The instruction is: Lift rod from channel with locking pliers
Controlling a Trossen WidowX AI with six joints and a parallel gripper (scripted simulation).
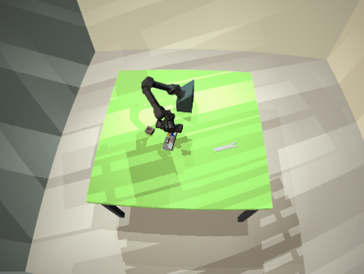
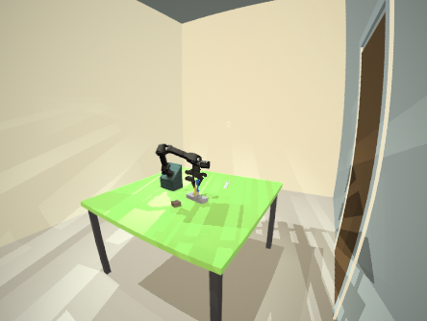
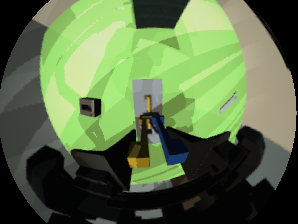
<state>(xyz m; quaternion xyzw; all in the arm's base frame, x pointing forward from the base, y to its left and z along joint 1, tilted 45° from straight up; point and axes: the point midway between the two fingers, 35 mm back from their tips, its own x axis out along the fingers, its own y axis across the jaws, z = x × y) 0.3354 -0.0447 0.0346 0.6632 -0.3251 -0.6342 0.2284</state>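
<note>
One gripper (image 1: pixel 172 130) (image 2: pixel 197 181) (image 3: pixel 150 129), two plier handles (image 3: pixel 176 150), one grey block (image 1: pixel 167 144) (image 2: pixel 193 198) (image 3: pixel 141 90)

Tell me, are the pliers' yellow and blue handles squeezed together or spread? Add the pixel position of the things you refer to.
Spread: the wrist view shows a gap between the yellow handle (image 3: pixel 139 161) and blue handle (image 3: pixel 176 156).
</note>
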